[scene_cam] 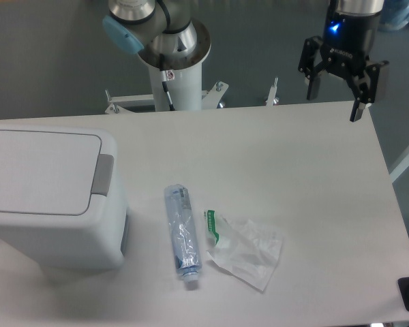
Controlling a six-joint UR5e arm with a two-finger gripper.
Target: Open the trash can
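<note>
The trash can [51,197] is a large white boxy bin standing at the table's left side. Its flat white lid [41,170] lies shut, and a grey push-button tab [102,175] sits on the lid's right edge. My gripper [335,99] hangs high at the far right, above the table's back edge and well away from the bin. Its two black fingers are spread open with nothing between them. A blue light glows on the wrist above.
A crushed clear plastic bottle [182,235] lies beside the bin's right. A crumpled clear wrapper [244,251] with green print rests right of the bottle. The arm's white base pedestal [174,75] stands behind the table's back edge.
</note>
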